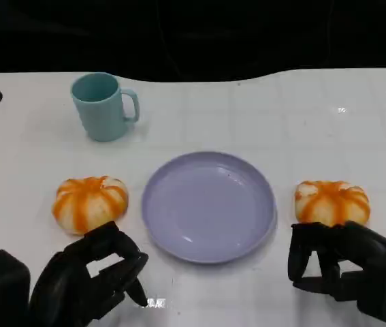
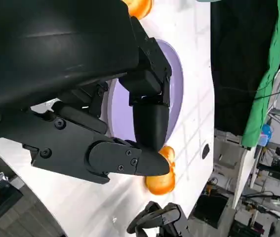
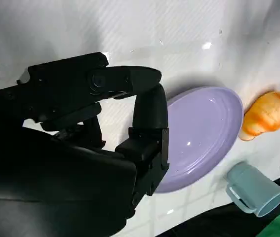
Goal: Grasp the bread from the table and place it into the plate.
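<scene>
right hand (image 1: 342, 269) empty, fingers closed, just short of right bread (image 1: 332, 202) | left hand (image 1: 90, 276) empty near left bread (image 1: 90, 203) | plate (image 1: 210, 204) between

left bread roll (image 1: 90, 203): orange-and-cream stripes | right bread roll (image 1: 332, 202): same | plate (image 1: 179, 235): lavender | mug (image 1: 102, 106): pale teal | table (image 1: 261, 109): white

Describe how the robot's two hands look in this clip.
Both the left hand and the right hand are matte black, built from blocky, jointed finger segments. The wrist views show a smooth rounded black shell behind the fingers, with small round screws on the side plates. No cables or markings are visible on the hands.
</scene>
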`<act>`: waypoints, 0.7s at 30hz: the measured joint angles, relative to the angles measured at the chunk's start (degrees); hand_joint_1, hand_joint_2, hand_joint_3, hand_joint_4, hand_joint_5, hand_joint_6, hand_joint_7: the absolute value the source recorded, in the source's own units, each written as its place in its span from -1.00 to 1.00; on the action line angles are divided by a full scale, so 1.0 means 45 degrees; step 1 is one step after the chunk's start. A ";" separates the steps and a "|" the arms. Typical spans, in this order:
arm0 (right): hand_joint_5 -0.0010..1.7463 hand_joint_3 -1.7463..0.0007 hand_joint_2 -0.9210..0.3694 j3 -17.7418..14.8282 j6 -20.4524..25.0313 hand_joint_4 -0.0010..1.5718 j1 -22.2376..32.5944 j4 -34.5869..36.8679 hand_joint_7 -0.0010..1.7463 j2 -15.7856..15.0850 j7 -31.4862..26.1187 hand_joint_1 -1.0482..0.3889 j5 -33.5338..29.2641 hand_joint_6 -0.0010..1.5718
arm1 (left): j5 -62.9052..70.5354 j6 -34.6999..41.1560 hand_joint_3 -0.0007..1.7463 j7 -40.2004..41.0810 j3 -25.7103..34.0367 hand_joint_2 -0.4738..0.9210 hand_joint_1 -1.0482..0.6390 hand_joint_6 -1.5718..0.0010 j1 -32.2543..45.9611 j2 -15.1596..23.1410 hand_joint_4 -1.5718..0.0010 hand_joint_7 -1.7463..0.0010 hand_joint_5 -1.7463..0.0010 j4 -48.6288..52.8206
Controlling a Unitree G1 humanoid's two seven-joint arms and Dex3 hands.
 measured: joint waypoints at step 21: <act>0.00 0.91 -1.00 -0.1175 -0.1591 -0.49 0.0247 -0.0851 -0.81 0.0111 -0.2155 -0.12 -0.0270 -0.20 | 0.0250 -0.0109 -0.76 0.0001 -0.0012 1.00 -0.44 0.18 -0.0147 0.0040 0.06 -0.78 -1.00 0.0070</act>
